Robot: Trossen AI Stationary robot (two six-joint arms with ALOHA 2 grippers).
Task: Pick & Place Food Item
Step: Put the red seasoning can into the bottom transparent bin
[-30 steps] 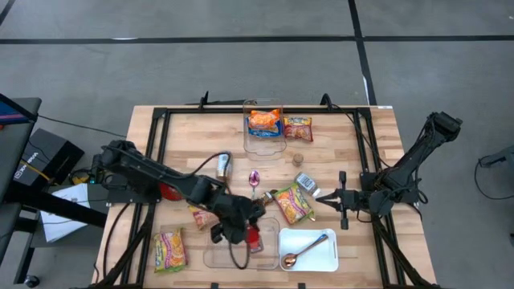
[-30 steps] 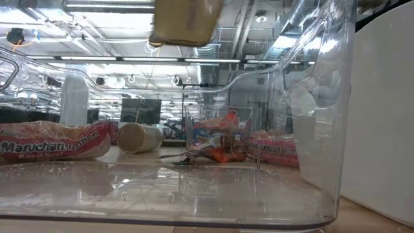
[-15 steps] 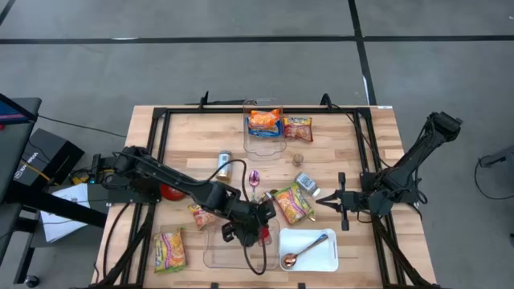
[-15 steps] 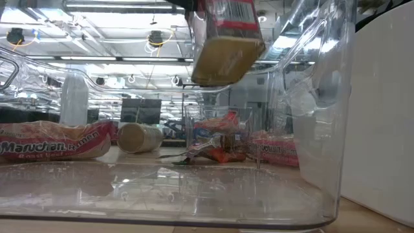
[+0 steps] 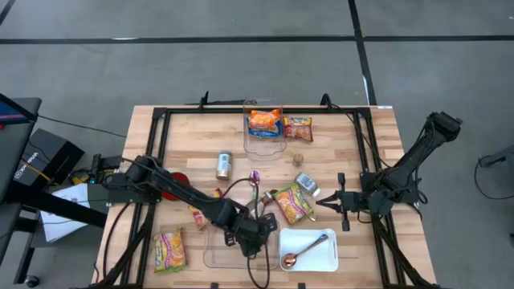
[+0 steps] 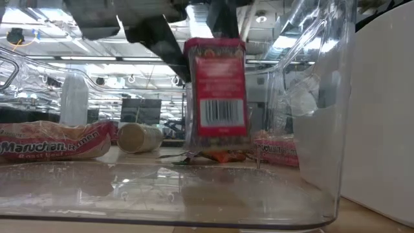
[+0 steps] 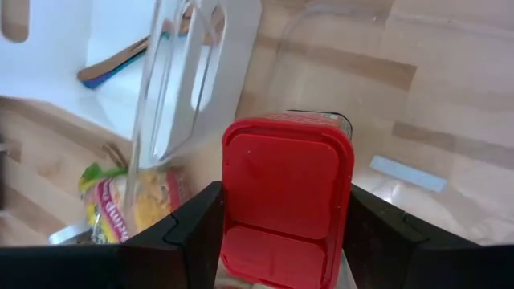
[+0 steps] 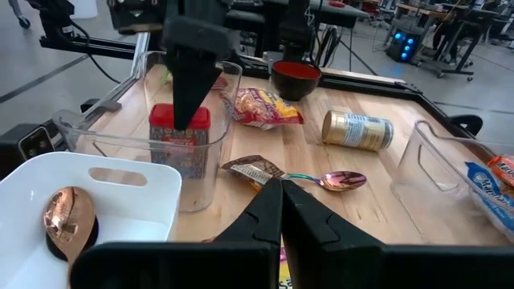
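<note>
From above, the left gripper point(image 5: 250, 233) reaches across the near part of the table and hangs over the right end of the clear bin point(image 5: 215, 258), just left of the white tray point(image 5: 321, 257). The red-lidded container is hidden under the gripper here. The right gripper point(image 5: 323, 201) waits at the right side of the table, fingers pressed together with nothing between them, pointing toward a noodle packet point(image 5: 292, 204).

At table level, the red-lidded container point(image 6: 216, 97) hangs upright inside the clear bin point(image 6: 310, 129), its barcode label facing us, its base clear of the bin floor. The dark fingers point(image 6: 155, 32) clamp it from above.

The left wrist camera looks down on the container's red lid point(image 7: 285, 197), with one finger point(image 7: 177, 233) pressed to each side, parted only as wide as the container. The bin wall point(image 7: 173, 88) and white tray point(image 7: 112, 48) lie beyond.

From the right wrist, the container point(image 8: 179, 136) stands within the bin point(image 8: 120, 136), under the left gripper point(image 8: 191, 100). A gold can point(image 8: 357, 130), a spoon point(image 8: 325, 179) and a red bowl point(image 8: 295, 79) lie farther off.
</note>
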